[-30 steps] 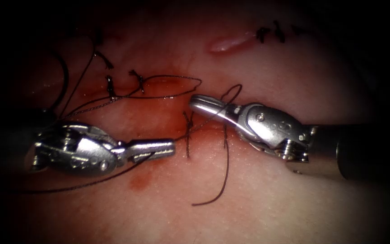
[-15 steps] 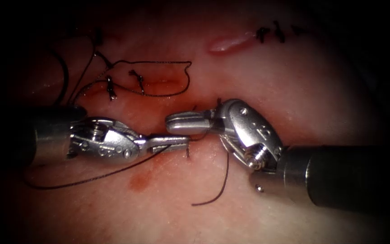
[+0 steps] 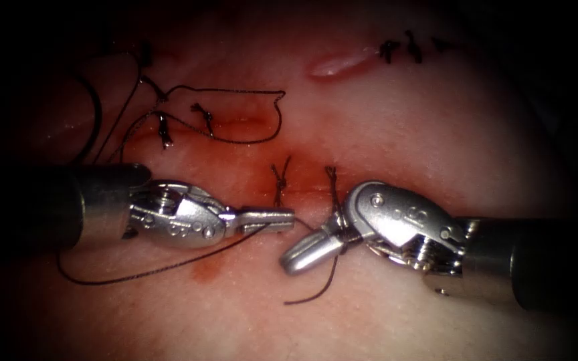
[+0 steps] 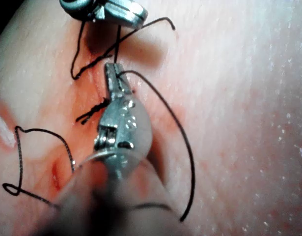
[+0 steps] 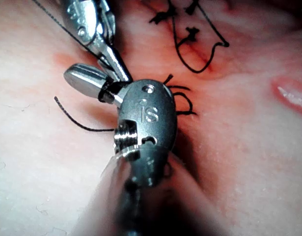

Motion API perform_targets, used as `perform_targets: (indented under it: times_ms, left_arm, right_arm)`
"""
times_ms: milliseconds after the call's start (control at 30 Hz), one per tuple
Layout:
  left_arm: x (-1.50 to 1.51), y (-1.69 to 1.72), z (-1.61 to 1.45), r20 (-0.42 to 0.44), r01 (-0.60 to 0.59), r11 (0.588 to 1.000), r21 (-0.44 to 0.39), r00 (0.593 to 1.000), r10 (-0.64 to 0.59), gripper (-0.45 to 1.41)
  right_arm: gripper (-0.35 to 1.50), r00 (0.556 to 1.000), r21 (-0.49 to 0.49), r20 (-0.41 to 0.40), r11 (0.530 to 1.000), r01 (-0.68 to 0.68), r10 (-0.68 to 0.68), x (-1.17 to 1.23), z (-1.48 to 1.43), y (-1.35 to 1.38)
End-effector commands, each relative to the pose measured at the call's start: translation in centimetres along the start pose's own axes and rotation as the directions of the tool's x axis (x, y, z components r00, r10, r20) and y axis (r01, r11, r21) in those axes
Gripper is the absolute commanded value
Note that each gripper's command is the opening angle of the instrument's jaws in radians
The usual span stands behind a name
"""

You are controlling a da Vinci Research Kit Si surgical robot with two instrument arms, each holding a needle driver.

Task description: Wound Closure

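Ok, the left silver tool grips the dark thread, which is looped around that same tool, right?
No, the dark thread loops around the right silver tool, per the right wrist view; the left silver tool does grip it.

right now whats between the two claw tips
In the endoscope view, a short dark thread spans the tissue between the left claw and right claw.

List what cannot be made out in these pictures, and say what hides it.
- Needle: cannot be located; the dark arc at the endoscope view's left edge is too dim to identify.
- Right gripper: thread wraps its base; whether it holds any cannot be told.
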Motion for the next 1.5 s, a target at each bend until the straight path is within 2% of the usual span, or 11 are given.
perform_targets:
  times_ms: [33, 200, 333, 467, 600, 667, 700, 900, 1100, 1200, 1500]
  left_arm:
    - [-0.04, -0.03, 0.06, -0.003, -0.001, 1.000, 0.001, 1.000, 0.001, -0.45]
    - [-0.03, -0.02, 0.04, -0.008, -0.003, 1.000, -0.005, 1.000, 0.003, -0.45]
    - [-0.02, -0.01, 0.03, -0.003, -0.004, 1.000, -0.006, 1.000, 0.004, -0.45]
    - [-0.01, 0.00, 0.02, 0.001, -0.004, 1.000, -0.008, 1.000, 0.004, -0.45]
    - [-0.01, 0.01, 0.01, 0.003, 0.001, 1.000, -0.008, 1.000, -0.001, -0.45]
    - [-0.01, 0.02, 0.00, 0.005, 0.001, 1.000, -0.007, 1.000, -0.001, -0.45]
    - [-0.01, 0.03, -0.01, 0.006, 0.007, 1.000, -0.007, 1.000, -0.007, -0.45]
    - [0.01, 0.08, -0.03, 0.010, 0.015, 1.000, -0.007, 1.000, -0.015, -0.45]
    - [0.13, 0.28, -0.07, 0.017, 0.013, 1.000, -0.010, 1.000, -0.013, -0.45]
    - [0.20, 0.38, -0.04, 0.020, 0.011, 1.000, -0.015, 1.000, -0.011, -0.45]
    - [0.85, 0.93, -0.18, 0.015, 0.002, 0.999, -0.055, 1.000, -0.001, -0.45]
  right_arm:
    - [0.34, 1.000, 0.003, 0.021, 1.000, 0.006, -0.006, -0.04, 0.09, 0.10]
    - [0.74, 0.991, 0.017, 0.134, 1.000, -0.024, 0.022, -0.21, 0.15, 0.07]
    - [0.88, 0.981, 0.026, 0.190, 0.999, -0.046, 0.041, -0.29, 0.20, 0.02]
    - [0.89, 0.973, 0.035, 0.223, 0.997, -0.063, 0.054, -0.29, 0.22, 0.00]
    - [0.73, 0.959, 0.045, 0.281, 0.997, -0.064, 0.048, -0.30, 0.25, -0.03]
    - [-0.25, 0.955, 0.087, 0.294, 0.994, -0.070, 0.041, -0.29, 0.25, -0.06]
    - [-0.35, 0.953, 0.115, 0.302, 0.991, -0.075, 0.037, -0.28, 0.26, -0.10]
    - [-0.35, 0.956, 0.076, 0.290, 0.994, -0.077, 0.052, -0.09, 0.24, -0.06]
    - [-0.35, 0.981, -0.037, 0.158, 0.994, -0.105, 0.109, 0.24, -0.10, 0.26]
    - [-0.35, 0.984, -0.068, 0.135, 0.992, -0.111, 0.119, 0.22, -0.19, 0.35]
    - [-0.35, 0.983, -0.141, 0.115, 0.982, -0.124, 0.140, 0.04, -0.57, 0.58]
